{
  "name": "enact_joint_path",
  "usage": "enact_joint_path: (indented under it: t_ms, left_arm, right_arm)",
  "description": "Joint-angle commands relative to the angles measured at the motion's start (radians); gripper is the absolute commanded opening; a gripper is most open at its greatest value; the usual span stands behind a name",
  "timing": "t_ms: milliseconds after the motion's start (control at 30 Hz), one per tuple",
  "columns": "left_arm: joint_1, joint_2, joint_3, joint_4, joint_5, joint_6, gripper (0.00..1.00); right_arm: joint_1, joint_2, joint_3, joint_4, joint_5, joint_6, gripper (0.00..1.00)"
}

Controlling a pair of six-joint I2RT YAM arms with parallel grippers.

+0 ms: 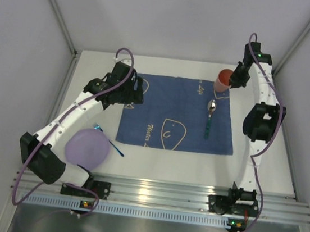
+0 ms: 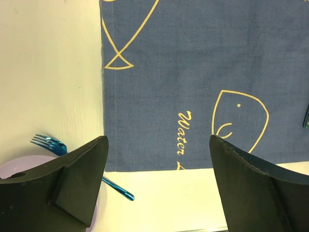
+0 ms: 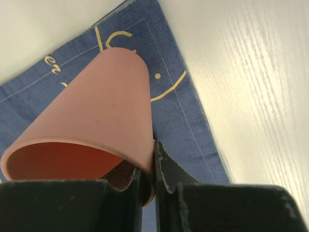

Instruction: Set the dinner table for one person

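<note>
A: Nearest the lens is the right gripper (image 3: pixel 148 162). Its jaws are pinched together on the wall of the pink cup (image 3: pixel 91 116), one finger inside the rim and one outside.

B: And the left gripper (image 2: pixel 158 140)?

A: Jaws wide apart, nothing between them. It hangs over the blue cloth (image 2: pixel 203 72), near the cloth's left edge.

B: Risks?

A: The cup is held by a thin edge bite and looks tilted. Cannot tell whether its base touches the cloth. Released off-level, it may topple toward the spoon (image 1: pixel 210 114). Dragged, it may ruck the cloth. The fork (image 2: pixel 48 143) lies right against the purple plate (image 1: pixel 87 146), so lifting the plate may knock it.

B: The dinner table (image 1: pixel 262 163)?

A: Flat matte white top with a faint grain, under everything. The cloth lies on its middle. Plate and fork sit on the bare surface at near left.
</note>
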Motion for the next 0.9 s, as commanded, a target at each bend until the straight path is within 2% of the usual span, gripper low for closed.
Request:
enact_joint_path:
  t_ms: [0, 233, 333, 433, 467, 567, 667, 833, 867]
  left_arm:
    - [0.016, -0.025, -0.001, -0.036, -0.001, -0.016, 0.91]
    - [0.07, -0.052, -0.056, -0.068, 0.017, -0.056, 0.91]
    - [0.12, -0.065, -0.096, -0.083, 0.036, -0.076, 0.91]
    - [0.172, -0.075, -0.134, -0.093, 0.047, -0.086, 0.9]
    - [0.186, -0.074, -0.139, -0.102, 0.043, -0.089, 0.9]
    - [0.238, -0.04, -0.142, -0.148, 0.016, -0.103, 0.9]
    - [0.287, -0.011, -0.136, -0.194, 0.008, -0.119, 0.89]
    - [0.356, 0.009, -0.163, -0.189, 0.027, -0.132, 0.89]
    - [0.366, 0.011, -0.171, -0.18, 0.028, -0.134, 0.89]
  right_arm:
    - [0.021, 0.028, 0.061, 0.007, -0.03, 0.022, 0.0]
    - [0.022, 0.069, 0.039, -0.005, -0.014, 0.041, 0.01]
    - [0.022, 0.085, 0.041, -0.007, -0.012, 0.044, 0.28]
    - [0.021, 0.093, 0.045, 0.002, -0.029, 0.044, 0.41]
    - [0.021, 0.09, 0.047, 0.005, -0.041, 0.047, 0.51]
    - [0.022, 0.077, 0.062, 0.027, -0.081, 0.048, 0.68]
    - [0.021, 0.044, 0.073, 0.054, -0.112, 0.053, 0.8]
    - [0.019, -0.061, 0.085, 0.08, -0.139, 0.05, 0.91]
    - [0.017, -0.079, 0.085, 0.085, -0.141, 0.044, 0.96]
